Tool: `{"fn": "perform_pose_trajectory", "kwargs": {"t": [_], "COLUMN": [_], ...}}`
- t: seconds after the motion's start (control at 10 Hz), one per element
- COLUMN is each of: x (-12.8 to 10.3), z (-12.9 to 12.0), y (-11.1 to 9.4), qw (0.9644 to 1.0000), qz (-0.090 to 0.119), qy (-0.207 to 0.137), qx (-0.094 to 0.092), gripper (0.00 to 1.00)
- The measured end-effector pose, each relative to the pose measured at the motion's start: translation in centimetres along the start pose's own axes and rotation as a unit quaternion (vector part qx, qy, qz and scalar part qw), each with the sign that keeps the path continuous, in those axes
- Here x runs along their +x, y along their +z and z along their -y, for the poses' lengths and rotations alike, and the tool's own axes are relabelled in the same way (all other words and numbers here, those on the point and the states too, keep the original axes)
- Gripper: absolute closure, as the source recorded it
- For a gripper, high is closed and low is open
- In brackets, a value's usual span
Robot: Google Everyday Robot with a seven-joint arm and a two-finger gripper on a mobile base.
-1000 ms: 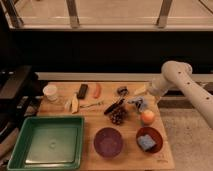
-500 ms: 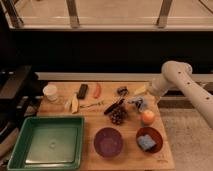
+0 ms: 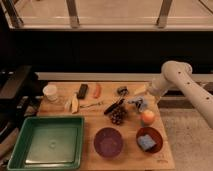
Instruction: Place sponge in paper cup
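Observation:
The light blue sponge (image 3: 145, 142) lies flat inside the reddish-orange bowl (image 3: 156, 134) at the front right of the wooden table. The white paper cup (image 3: 50, 93) stands upright at the far left of the table, by the back edge. My white arm reaches in from the right. The gripper (image 3: 136, 92) hangs over the back right part of the table, well behind the sponge and far to the right of the cup. It sits well above a bluish-grey shiny object (image 3: 139, 104).
A green tray (image 3: 20, 150) fills the front left. A purple bowl (image 3: 108, 142) stands left of the reddish-orange bowl. An orange fruit (image 3: 147, 117), a pine cone (image 3: 117, 117), a black utensil (image 3: 114, 106), a red item (image 3: 97, 90), a dark bar (image 3: 82, 90) and a banana piece (image 3: 74, 103) lie mid-table.

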Motion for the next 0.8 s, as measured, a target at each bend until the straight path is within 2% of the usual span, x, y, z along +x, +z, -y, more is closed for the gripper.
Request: {"fn": "perform_pose_trajectory", "kwargs": {"t": [0.1,0.2,0.3,0.5,0.8], "x": [-0.4,-1.5,-2.7,-4.2,-7.1], "z": [0.3,1.0,1.2,1.0,-0.5], "y": [-0.2,-0.8,-0.9,-1.3,-2.7], "qw": [0.9999,0.9994,0.9991,0.9991,0.9996], "qz": [0.005,0.012,0.018,0.020,0.017], "qy": [-0.011,-0.031,-0.038,-0.037,-0.012], "qx": [0.004,0.011,0.010,0.003,-0.017], "gripper": [0.20,0.20,0.20,0.20,0.20]}}
